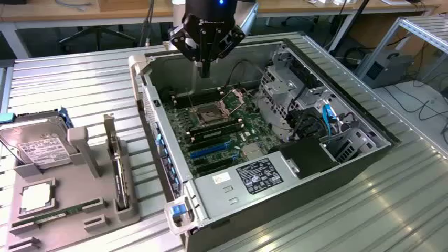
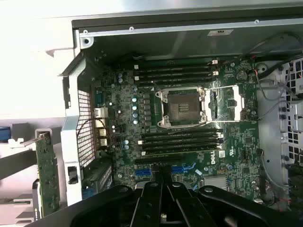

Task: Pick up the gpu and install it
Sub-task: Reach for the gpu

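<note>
The gpu [image 1: 119, 173] stands on edge in a grey holder [image 1: 91, 210] at the exterior view's left, outside the computer case, with its metal bracket end pointing up. Its green board [image 2: 47, 175] also shows in the wrist view beside the case wall. My gripper [image 1: 203, 71] hangs over the far part of the open case [image 1: 149, 100], above the motherboard [image 1: 220, 131], well apart from the gpu. Its fingers [image 2: 152, 201] are pressed together with nothing between them. Blue expansion slots [image 2: 182, 169] lie on the board just in front of the fingertips.
A hard drive [image 1: 35, 147], a processor [image 1: 35, 197] and a RAM stick [image 1: 60, 215] sit in the same grey holder. Inside the case are the open processor socket [image 2: 182, 106], a drive cage [image 1: 280, 89], cables [image 1: 326, 118] and the power supply [image 1: 255, 176]. The table top is ribbed metal.
</note>
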